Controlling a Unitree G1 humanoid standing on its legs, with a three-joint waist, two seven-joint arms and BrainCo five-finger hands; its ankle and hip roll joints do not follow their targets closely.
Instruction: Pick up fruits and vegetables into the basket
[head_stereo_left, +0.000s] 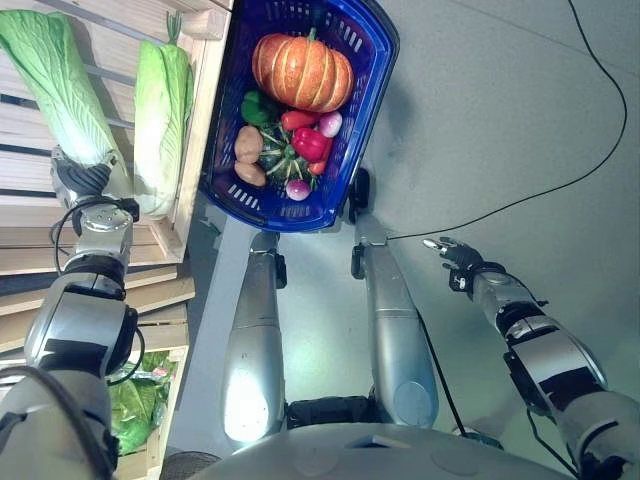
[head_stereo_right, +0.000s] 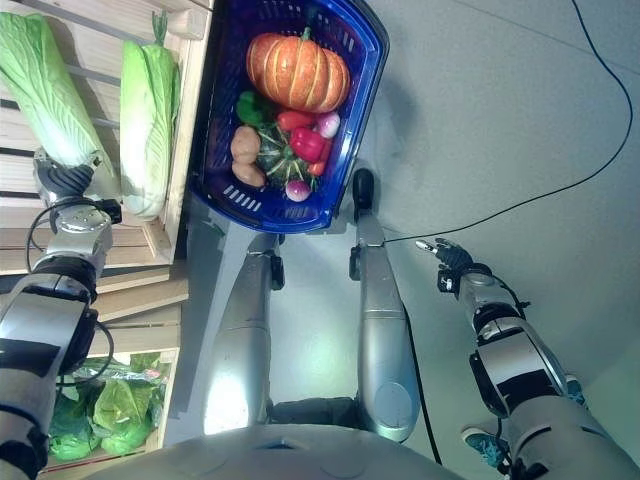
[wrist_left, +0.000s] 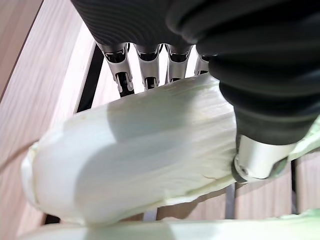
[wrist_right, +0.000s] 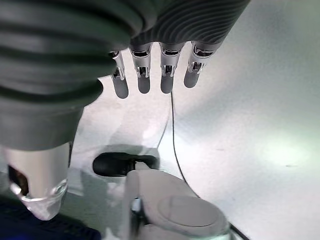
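**Napa cabbage under the left hand, basket to its right**

Napa cabbage (head_stereo_left: 55, 85) lies on the wooden crate shelf (head_stereo_left: 30, 215), its long axis running from the leafy end at the far left down to the pale stem end, which sits directly under the left hand (head_stereo_left: 85, 178); in the left wrist view the fingers (wrist_left: 145, 70) reach over the far side of the white stem and the thumb presses its near side, so the hand looks clasped round it, though how firmly I cannot tell; the blue basket (head_stereo_left: 375, 60) stands to the right of that hand, past the second cabbage (head_stereo_left: 165, 120) and the crate's edge, so my guess is a lift and a carry rightward; the left arm is far nearer; the right hand (head_stereo_left: 452, 252) hangs over the floor with straight, relaxed fingers, holding nothing.

Count: two cabbages on the shelf; one basket; inside it one orange pumpkin (head_stereo_left: 302, 70) among smaller produce too tightly packed to count.
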